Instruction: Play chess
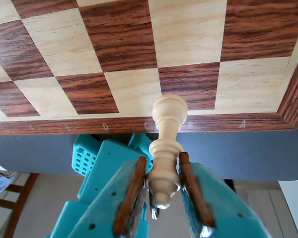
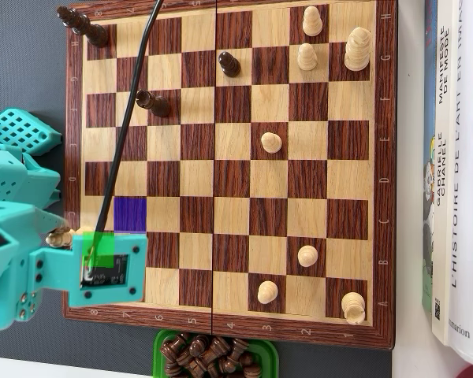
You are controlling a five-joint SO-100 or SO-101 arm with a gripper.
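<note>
My teal gripper [image 1: 162,157] is shut on a light wooden chess piece [image 1: 165,163], its brown pads pressing the piece's collar from both sides. The piece's round base points toward the chessboard [image 1: 124,34], over the board's lettered edge near C. In the overhead view the arm [image 2: 16,268] reaches in from the left and the held piece [image 2: 61,235] sits over the left rim of the board [image 2: 236,181]. A purple square [image 2: 130,214] and a green square [image 2: 102,250] are marked near it.
Dark pieces [image 2: 151,102] stand at the upper left and light pieces [image 2: 307,254] on the right half. A green tray [image 2: 162,340] of dark pieces sits below the board. Books [image 2: 457,157] lie along the right.
</note>
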